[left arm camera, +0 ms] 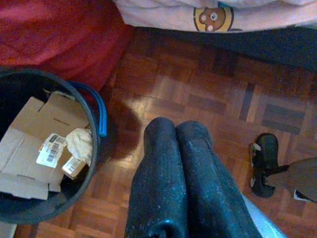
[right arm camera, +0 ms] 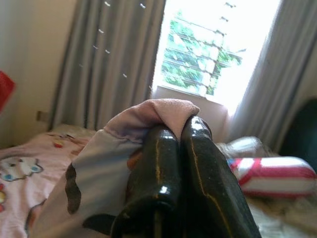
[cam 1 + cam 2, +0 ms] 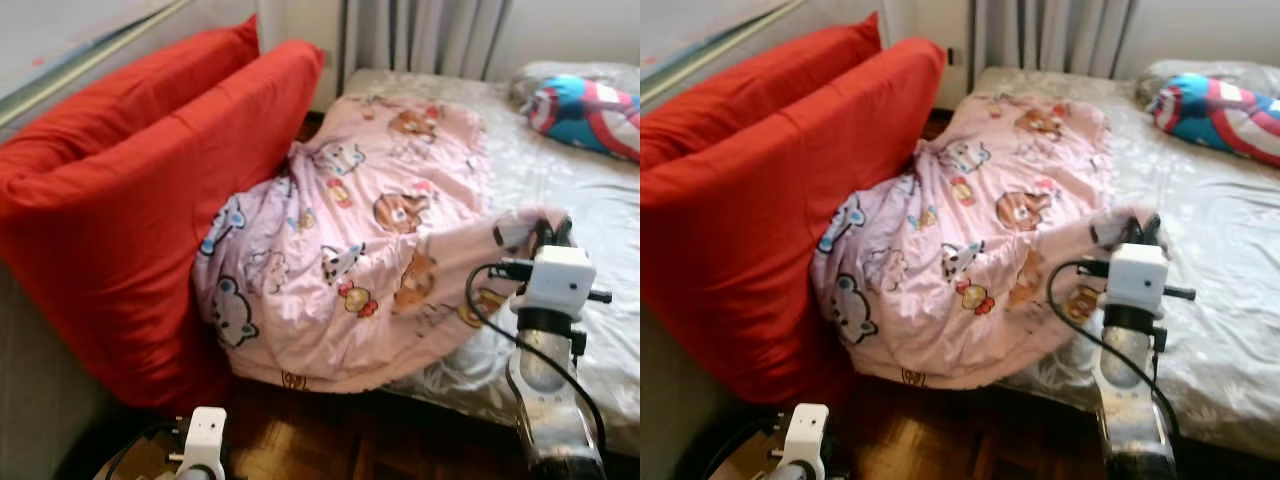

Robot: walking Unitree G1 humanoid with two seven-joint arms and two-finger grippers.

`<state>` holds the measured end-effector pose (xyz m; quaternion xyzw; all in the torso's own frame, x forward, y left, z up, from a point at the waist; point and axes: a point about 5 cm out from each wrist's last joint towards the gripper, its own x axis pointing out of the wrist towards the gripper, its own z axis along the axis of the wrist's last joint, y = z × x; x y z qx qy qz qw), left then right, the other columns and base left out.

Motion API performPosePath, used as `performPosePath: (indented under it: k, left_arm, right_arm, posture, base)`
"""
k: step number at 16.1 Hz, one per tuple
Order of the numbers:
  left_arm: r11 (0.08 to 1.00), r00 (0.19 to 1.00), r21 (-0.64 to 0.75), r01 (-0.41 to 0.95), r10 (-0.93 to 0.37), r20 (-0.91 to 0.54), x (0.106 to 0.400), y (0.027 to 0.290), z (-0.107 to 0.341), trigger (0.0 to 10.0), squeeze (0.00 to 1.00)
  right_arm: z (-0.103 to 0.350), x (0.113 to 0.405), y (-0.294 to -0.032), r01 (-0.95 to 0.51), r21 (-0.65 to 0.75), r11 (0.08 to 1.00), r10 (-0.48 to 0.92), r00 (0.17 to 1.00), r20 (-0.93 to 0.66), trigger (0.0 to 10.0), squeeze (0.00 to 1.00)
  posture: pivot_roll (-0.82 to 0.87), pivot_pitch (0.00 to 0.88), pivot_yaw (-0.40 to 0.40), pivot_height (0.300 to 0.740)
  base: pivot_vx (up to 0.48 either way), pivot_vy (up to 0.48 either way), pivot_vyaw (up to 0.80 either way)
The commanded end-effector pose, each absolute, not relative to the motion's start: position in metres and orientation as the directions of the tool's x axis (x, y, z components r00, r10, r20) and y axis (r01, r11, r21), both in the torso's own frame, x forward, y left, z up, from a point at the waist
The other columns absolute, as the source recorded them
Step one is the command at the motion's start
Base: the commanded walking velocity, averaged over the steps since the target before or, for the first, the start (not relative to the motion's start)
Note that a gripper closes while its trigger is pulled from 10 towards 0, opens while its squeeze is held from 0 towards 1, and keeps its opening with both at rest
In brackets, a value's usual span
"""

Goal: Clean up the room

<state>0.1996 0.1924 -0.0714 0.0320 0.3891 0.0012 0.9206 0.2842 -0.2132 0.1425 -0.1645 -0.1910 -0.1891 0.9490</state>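
- Two red cushions [image 3: 130, 200] are seen leaning upright at the far left, against the wall, with the bed just beside them.
- Low at the left, the left gripper [image 1: 178, 148] is held pointing down at the wood floor [image 1: 208, 89], its two fingers pressed together with nothing between them; the arm appears to be idle.
- Just beside that gripper, a dark bin [image 1: 94, 148] with a blue handle is shown on the floor, holding flattened cardboard [image 1: 29, 148] and crumpled paper.
- A pink cartoon blanket [image 3: 350, 230] is spread in a heap across the near corner of the bed [image 3: 580, 200], bunched against the cushions and hanging over the edge toward the floor.
- At the right, the right gripper [image 2: 176, 134] is raised above the bed with a corner of the blanket pinched between its closed fingers, probably so that the blanket can be pulled flat.
- The rest of the blanket lies to the left of and below that gripper.
- A blue, red and white pillow [image 3: 590, 110] is seen at the far right, well apart.
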Motion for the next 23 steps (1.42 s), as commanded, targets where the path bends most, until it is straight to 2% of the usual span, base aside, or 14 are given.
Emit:
performPosePath:
  k: [1, 2, 5, 7, 8, 9, 10, 11, 14, 16, 17, 19, 23]
  left_arm:
    - [0.997, 0.675, 0.071, 0.03, 0.032, -0.737, 0.192, 0.195, -0.075, 10.0, 0.0]
    - [0.997, 0.674, 0.071, 0.032, 0.031, -0.738, 0.192, 0.194, -0.075, 10.0, 0.0]
    - [0.997, 0.674, 0.07, 0.033, 0.03, -0.739, 0.191, 0.194, -0.076, 10.0, 0.0]
    - [0.997, 0.674, 0.072, 0.031, 0.032, -0.738, 0.191, 0.194, -0.076, 10.0, 0.0]
    - [0.997, 0.674, 0.072, 0.033, 0.031, -0.738, 0.191, 0.194, -0.076, 10.0, 0.0]
    - [0.997, 0.675, 0.073, 0.035, 0.03, -0.737, 0.192, 0.193, -0.076, 10.0, 0.0]
    - [0.997, 0.675, 0.074, 0.039, 0.029, -0.737, 0.192, 0.193, -0.076, 10.0, 0.0]
    - [0.996, 0.676, 0.074, 0.04, 0.028, -0.737, 0.192, 0.193, -0.075, 10.0, 0.0]
    - [0.996, 0.679, 0.074, 0.045, 0.024, -0.734, 0.194, 0.192, -0.075, 10.0, 0.0]
    - [0.996, 0.68, 0.073, 0.046, 0.023, -0.733, 0.194, 0.191, -0.075, 10.0, 0.0]
    - [0.996, 0.68, 0.073, 0.047, 0.021, -0.733, 0.194, 0.19, -0.075, 10.0, 0.0]
    - [0.996, 0.682, 0.072, 0.048, 0.02, -0.731, 0.194, 0.189, -0.075, 10.0, 0.0]
    - [0.996, 0.682, 0.072, 0.051, 0.018, -0.731, 0.193, 0.189, -0.075, 10.0, 0.0]
  right_arm:
    - [0.142, 0.277, -0.207, 0.392, -0.284, 0.875, -0.246, 0.865, 0.438, 10.0, 0.0]
    - [0.135, 0.272, -0.201, 0.357, -0.315, 0.879, -0.212, 0.886, 0.413, 10.0, 0.0]
    - [0.11, 0.255, -0.206, 0.359, -0.285, 0.889, -0.28, 0.918, 0.281, 10.0, 0.0]
    - [0.086, 0.242, -0.213, 0.367, -0.222, 0.904, -0.35, 0.93, 0.111, 10.0, 0.0]
    - [0.073, 0.235, -0.223, 0.408, -0.214, 0.887, -0.41, 0.911, 0.039, 10.0, 0.0]
    - [0.072, 0.232, -0.227, 0.418, -0.243, 0.875, -0.422, 0.906, 0.041, 10.0, 0.0]
    - [0.086, 0.234, -0.217, 0.354, -0.321, 0.878, -0.329, 0.935, 0.13, 10.0, 0.0]
    - [0.097, 0.235, -0.209, 0.335, -0.336, 0.88, -0.284, 0.939, 0.192, 10.0, 0.0]
    - [0.103, 0.231, -0.199, 0.282, -0.405, 0.87, -0.203, 0.953, 0.227, 10.0, 0.0]
    - [0.076, 0.227, -0.198, 0.204, -0.366, 0.908, -0.196, 0.979, 0.062, 10.0, 0.0]
    - [0.054, 0.224, -0.2, 0.159, -0.357, 0.921, -0.201, 0.976, -0.086, 10.0, 0.0]
    - [0.005, 0.204, -0.208, 0.15, -0.297, 0.943, -0.264, 0.88, -0.395, 10.0, 0.0]
    - [-0.019, 0.196, -0.196, -0.016, -0.298, 0.954, -0.155, 0.826, -0.542, 10.0, 0.0]
  posture:
    - [-0.04, 0.088, -0.009, 0.74]
    - [-0.04, 0.088, -0.01, 0.74]
    - [-0.04, 0.088, -0.017, 0.74]
    - [-0.04, 0.087, -0.019, 0.74]
    - [-0.04, 0.087, -0.018, 0.74]
    - [-0.04, 0.087, -0.017, 0.74]
    - [-0.04, 0.087, -0.016, 0.74]
    - [-0.04, 0.086, -0.017, 0.74]
    - [-0.05, 0.084, -0.02, 0.74]
    - [-0.05, 0.083, -0.022, 0.74]
    - [-0.05, 0.084, -0.022, 0.74]
    - [-0.05, 0.084, -0.025, 0.74]
    - [-0.05, 0.088, -0.024, 0.74]
  base:
    - [0.0, 0.0, 0.0]
    - [0.0, 0.0, 0.0]
    - [0.0, 0.0, 0.0]
    - [0.0, 0.0, 0.0]
    - [0.0, 0.0, 0.0]
    - [0.0, 0.0, 0.0]
    - [0.0, 0.0, 0.0]
    - [0.0, 0.0, 0.0]
    - [0.0, 0.0, 0.0]
    - [0.0, 0.0, 0.0]
    - [0.0, 0.0, 0.0]
    - [0.0, 0.0, 0.0]
    - [0.0, 0.0, 0.0]
